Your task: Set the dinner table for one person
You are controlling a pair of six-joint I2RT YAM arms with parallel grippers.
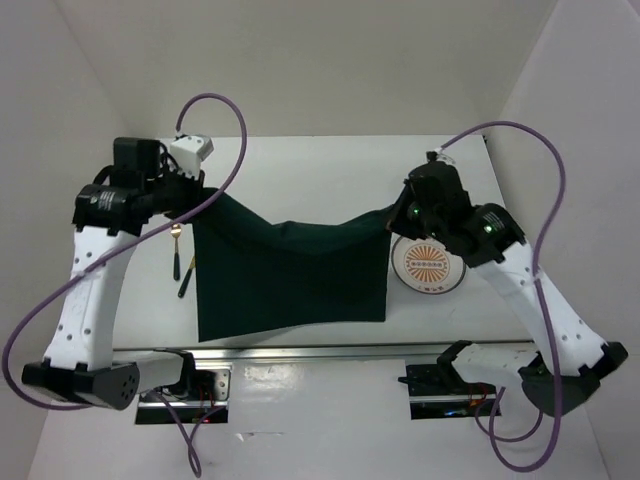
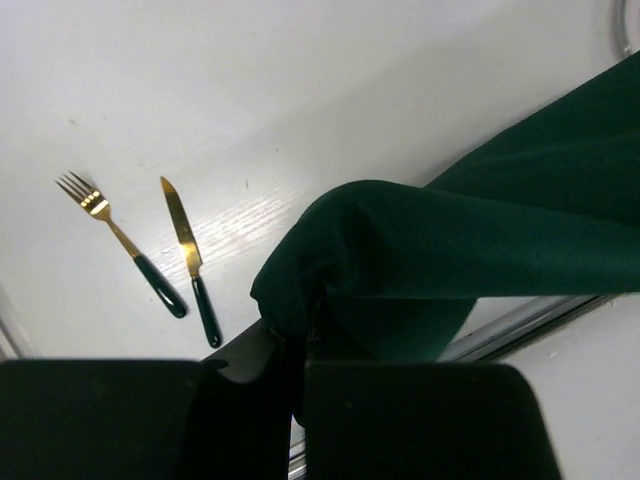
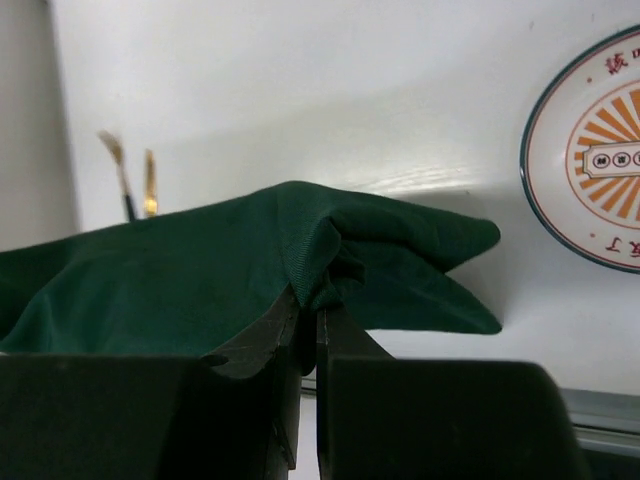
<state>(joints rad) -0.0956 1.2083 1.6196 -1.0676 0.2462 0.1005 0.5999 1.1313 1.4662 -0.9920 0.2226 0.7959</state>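
A dark green cloth placemat [image 1: 290,275] hangs between my two grippers over the white dinner table [image 1: 320,170]; its near edge lies on the table. My left gripper [image 1: 197,203] is shut on the placemat's far left corner [image 2: 300,290]. My right gripper [image 1: 398,215] is shut on the far right corner [image 3: 320,270]. Both corners are lifted and the far edge sags between them. A gold fork [image 2: 125,243] and a gold knife [image 2: 188,255] with dark handles lie left of the placemat. A white plate [image 1: 428,265] with an orange sunburst sits right of it, partly under my right arm.
A silver metal rail [image 1: 330,352] runs along the table's near edge, close to the placemat's near side. White walls enclose the table on the left, right and back. The plate also shows in the right wrist view [image 3: 590,160].
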